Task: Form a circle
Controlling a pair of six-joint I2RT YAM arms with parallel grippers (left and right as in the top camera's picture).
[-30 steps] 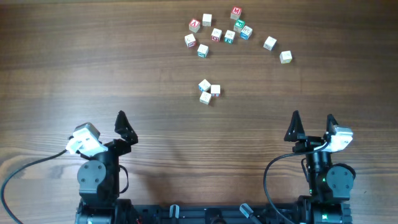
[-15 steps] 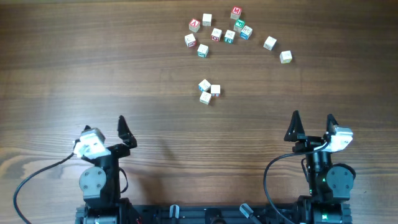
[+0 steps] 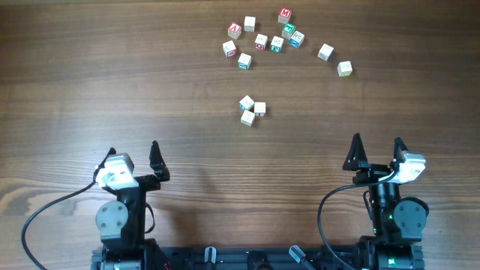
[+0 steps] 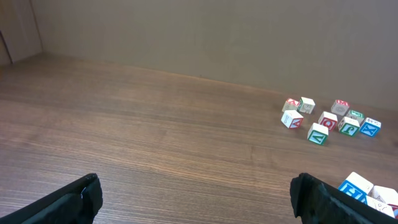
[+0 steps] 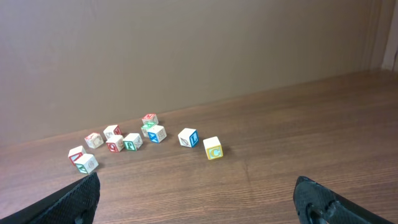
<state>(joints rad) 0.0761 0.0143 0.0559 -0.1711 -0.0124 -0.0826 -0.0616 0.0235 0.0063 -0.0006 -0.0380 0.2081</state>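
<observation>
Three pale wooden alphabet cubes point(image 3: 252, 109) sit in a tight clump at mid-table, touching one another; no circle shows. The left wrist view catches them at its lower right edge point(image 4: 367, 190). Several more letter cubes point(image 3: 262, 37) lie scattered at the far side, also seen as a loose row point(image 4: 326, 119) from the left wrist and as a spread of cubes point(image 5: 121, 140) from the right wrist. My left gripper point(image 3: 133, 150) stands open and empty near the front edge, far short of the cubes. My right gripper point(image 3: 376, 141) is open and empty too, at the front right.
Two single cubes lie apart at the far right: a white one point(image 3: 325, 52) and one with a yellow C face point(image 3: 344, 68), the latter also seen from the right wrist point(image 5: 212, 148). A plain wall stands behind the table. Cables trail from both arm bases.
The left gripper has rolled at the wrist: its wrist camera has shifted right and its fingers now point straight ahead. The right arm and all cubes are unmoved.
</observation>
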